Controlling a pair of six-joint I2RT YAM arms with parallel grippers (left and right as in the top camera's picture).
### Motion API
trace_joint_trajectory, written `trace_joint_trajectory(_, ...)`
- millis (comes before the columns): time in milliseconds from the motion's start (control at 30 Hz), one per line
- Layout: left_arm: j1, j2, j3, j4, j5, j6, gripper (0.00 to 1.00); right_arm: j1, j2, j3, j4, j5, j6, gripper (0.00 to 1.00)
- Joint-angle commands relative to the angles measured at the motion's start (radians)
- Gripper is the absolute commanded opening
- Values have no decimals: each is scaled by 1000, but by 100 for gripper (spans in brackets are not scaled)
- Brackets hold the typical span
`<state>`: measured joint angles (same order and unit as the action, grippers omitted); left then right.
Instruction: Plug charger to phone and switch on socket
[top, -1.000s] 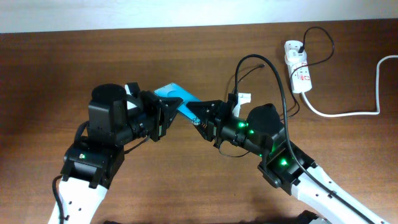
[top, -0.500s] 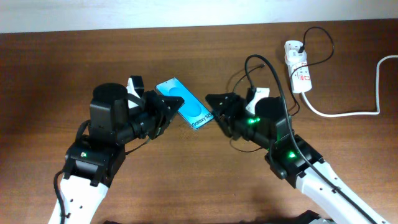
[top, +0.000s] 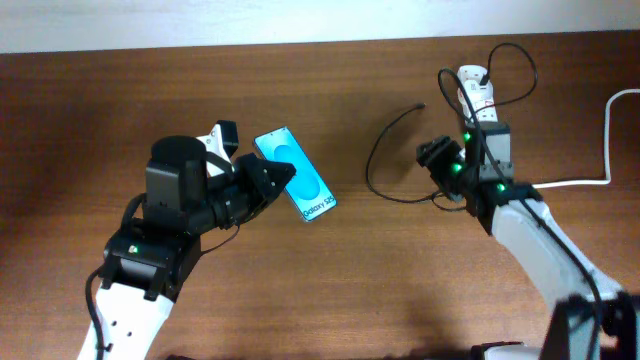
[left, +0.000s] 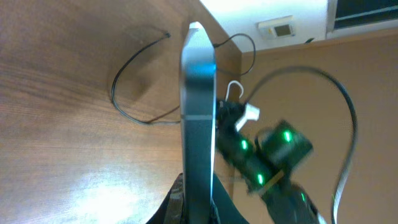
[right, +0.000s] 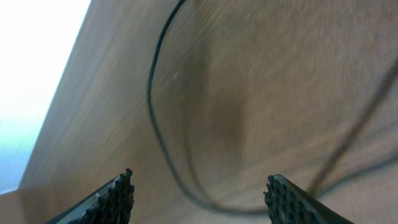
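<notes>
Okay, left pincer (top: 272, 182) is pinching the phone (top: 298, 175) by its side. The handset is lifted clear of the bench (top: 300, 290) and tilted, its cyan screen facing up to the overhead camera and the dark "Galaxy S25" lettering at the end away from my left pincer. From my left wrist the phone shows edge-on, rising straight up out of the grip.

Right pincer (top: 432, 155) is spread, its two ribbed fingers (right: 118, 194) well apart with only bare wood and cable between them. It holds nothing and hangs over the bench.

Charger cable (top: 369, 165) lies loose on the bench in an open loop, just beside my right pincer on the side toward the phone. Its connector tip (top: 420, 105) rests on the wood beyond that pincer, touching neither the phone nor either pincer. The cable is well apart from my left pincer.

White power strip (top: 480, 108) lies just past my right pincer at the far edge. A black plug sits in its far end, and its thick white cord (top: 560, 183) runs off to the right side. I can't tell the switch position.
</notes>
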<state>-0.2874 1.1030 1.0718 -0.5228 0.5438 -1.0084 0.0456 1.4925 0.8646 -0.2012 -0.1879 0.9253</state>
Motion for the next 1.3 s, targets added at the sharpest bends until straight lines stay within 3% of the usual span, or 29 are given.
trace_joint_trajectory(0,2,-19,26,6,18,64,0,-27,185,94,114,16,-27,70)
trace_joint_trajectory(133,2,-19,26,6,17,68,0,-27,373,128,301,17,172,73)
trace_joint_trajectory(267,2,-19,26,6,10,84,0,-27,434,130,447,28,296,73)
trace_joint_trajectory(367,2,-19,26,5,6,87,0,-26,443,140,465,118,296,72)
trace_joint_trajectory(533,2,-19,26,6,-29,87,0,2,544,245,468,67,297,72)
trace_joint_trajectory(633,2,-19,26,5,-47,87,0,0,590,256,468,24,466,72)
trace_joint_trajectory(833,2,-19,26,6,-55,87,0,5,676,314,467,39,517,65)
trace_joint_trajectory(900,2,-19,26,6,-55,87,0,5,710,363,415,42,516,53)
trace_joint_trajectory(933,2,-19,26,5,-55,87,0,6,728,389,367,39,512,44)
trace_joint_trajectory(967,2,-19,26,6,-55,87,0,6,736,397,336,29,476,29)
trace_joint_trajectory(1067,2,-19,26,5,-55,87,0,-10,736,398,329,-5,392,4)
trace_joint_trajectory(1167,2,-19,26,5,-54,87,0,-55,733,433,313,-166,265,4)
trace_joint_trajectory(1233,2,-19,26,6,-55,87,0,-85,712,484,197,-217,164,4)
trace_joint_trajectory(1267,2,-19,26,6,-55,87,0,-94,676,535,61,-214,47,4)
